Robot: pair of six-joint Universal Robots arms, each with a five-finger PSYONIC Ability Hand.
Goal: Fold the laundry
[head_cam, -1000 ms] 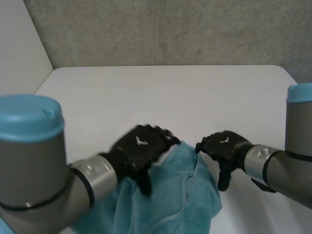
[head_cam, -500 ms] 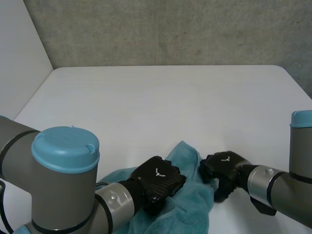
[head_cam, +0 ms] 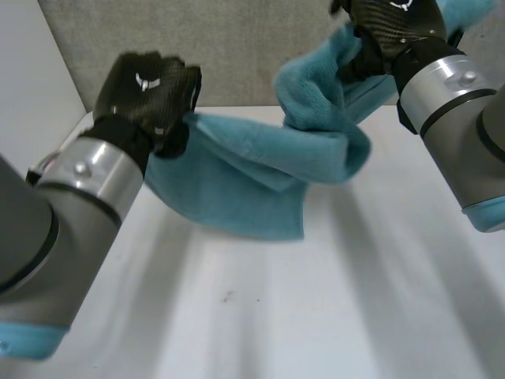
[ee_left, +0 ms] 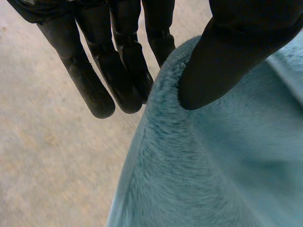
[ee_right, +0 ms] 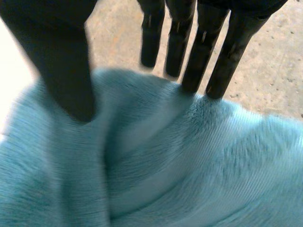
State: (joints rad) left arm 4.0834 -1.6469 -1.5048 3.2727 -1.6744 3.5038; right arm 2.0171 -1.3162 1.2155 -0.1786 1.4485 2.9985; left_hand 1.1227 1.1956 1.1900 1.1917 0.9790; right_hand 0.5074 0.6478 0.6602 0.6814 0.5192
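You see the left hand [head_cam: 150,87] pinching one edge of the blue towel [head_cam: 252,185]. The right hand [head_cam: 390,28] pinches the other end; it hangs between them above the table [head_cam: 276,316].

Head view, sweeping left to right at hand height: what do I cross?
Black left hand, fingers pinching one end → light-blue plush towel, slung between the hands → black right hand, fingers pinching the other end.
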